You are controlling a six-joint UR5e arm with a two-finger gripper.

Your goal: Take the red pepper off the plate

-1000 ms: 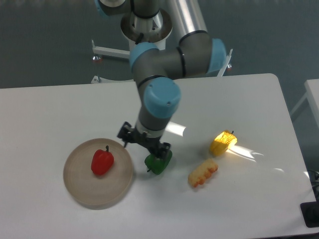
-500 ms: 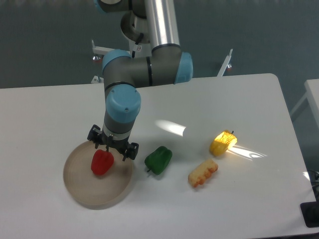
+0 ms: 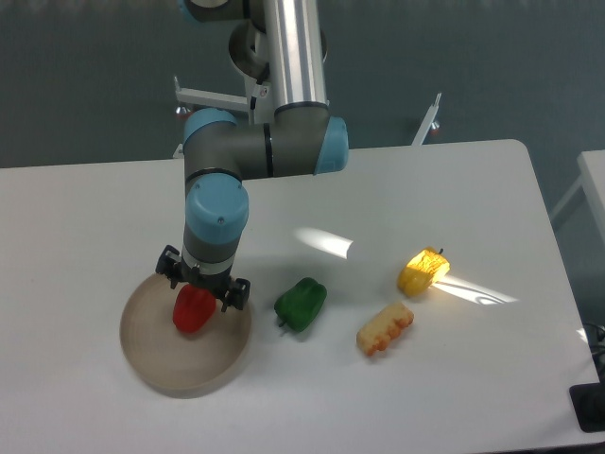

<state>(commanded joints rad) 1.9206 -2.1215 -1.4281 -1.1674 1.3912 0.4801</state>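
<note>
The red pepper (image 3: 193, 312) lies on the upper middle of the round tan plate (image 3: 156, 350) at the left of the table. My gripper (image 3: 202, 283) hangs straight down over the pepper and covers its top and stem. Its two dark fingers (image 3: 169, 266) stand spread apart, one at the pepper's upper left and one at its upper right. The gripper is open, and I cannot tell whether the fingers touch the pepper.
A green pepper (image 3: 301, 304) lies on the table just right of the plate. Farther right are an orange-yellow toy piece (image 3: 386, 328) and a yellow one (image 3: 423, 270) in a bright glare patch.
The arm has swung left from above the green pepper to above the plate, and the open gripper now sits lower over the red pepper. The pepper itself has not moved.
</note>
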